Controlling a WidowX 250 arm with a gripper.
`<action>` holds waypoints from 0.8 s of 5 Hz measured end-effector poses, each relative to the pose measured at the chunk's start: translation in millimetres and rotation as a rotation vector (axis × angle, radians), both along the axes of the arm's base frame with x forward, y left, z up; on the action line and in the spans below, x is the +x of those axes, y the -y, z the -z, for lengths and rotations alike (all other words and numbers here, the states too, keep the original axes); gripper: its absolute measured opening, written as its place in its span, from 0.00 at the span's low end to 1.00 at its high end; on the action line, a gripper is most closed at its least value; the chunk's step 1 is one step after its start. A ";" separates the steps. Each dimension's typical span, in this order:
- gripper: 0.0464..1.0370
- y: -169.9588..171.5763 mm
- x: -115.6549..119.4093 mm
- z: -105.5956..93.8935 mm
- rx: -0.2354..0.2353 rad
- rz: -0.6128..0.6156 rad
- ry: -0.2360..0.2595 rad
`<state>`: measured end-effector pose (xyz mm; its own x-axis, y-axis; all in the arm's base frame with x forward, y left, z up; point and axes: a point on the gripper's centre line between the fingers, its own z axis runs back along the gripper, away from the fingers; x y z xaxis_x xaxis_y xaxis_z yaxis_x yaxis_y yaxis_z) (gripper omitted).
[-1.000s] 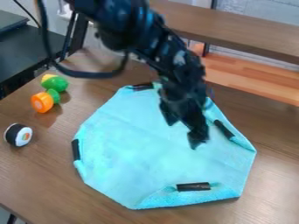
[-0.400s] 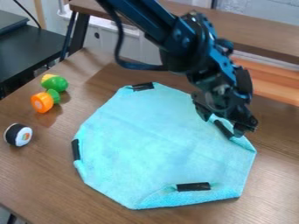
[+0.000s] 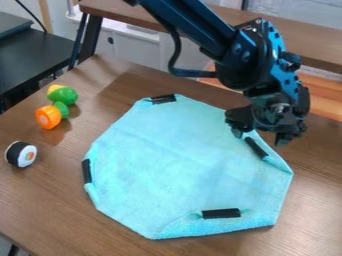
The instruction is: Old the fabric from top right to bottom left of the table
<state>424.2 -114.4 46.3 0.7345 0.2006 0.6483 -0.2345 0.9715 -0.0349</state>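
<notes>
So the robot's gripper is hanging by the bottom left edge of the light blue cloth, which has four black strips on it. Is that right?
Not quite: the camera view shows the gripper by the upper right edge of the light blue cloth, not the bottom left. The rest holds: the cloth does have four black strips on it.

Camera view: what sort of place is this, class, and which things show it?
Probably a robotics lab: a robot arm hangs over a table, where a blue cloth with black tape at its edges lies near a toy sushi roll.
</notes>
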 end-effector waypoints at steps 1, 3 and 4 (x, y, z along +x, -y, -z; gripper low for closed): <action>0.96 3.0 5.8 -4.1 -0.062 -0.073 0.003; 0.96 12.6 7.9 7.1 -0.202 -0.161 -0.028; 0.96 6.9 9.5 10.1 -0.329 -0.272 -0.043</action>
<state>433.7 -121.4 36.2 0.6510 0.5819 0.4874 -0.4889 0.8126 -0.3172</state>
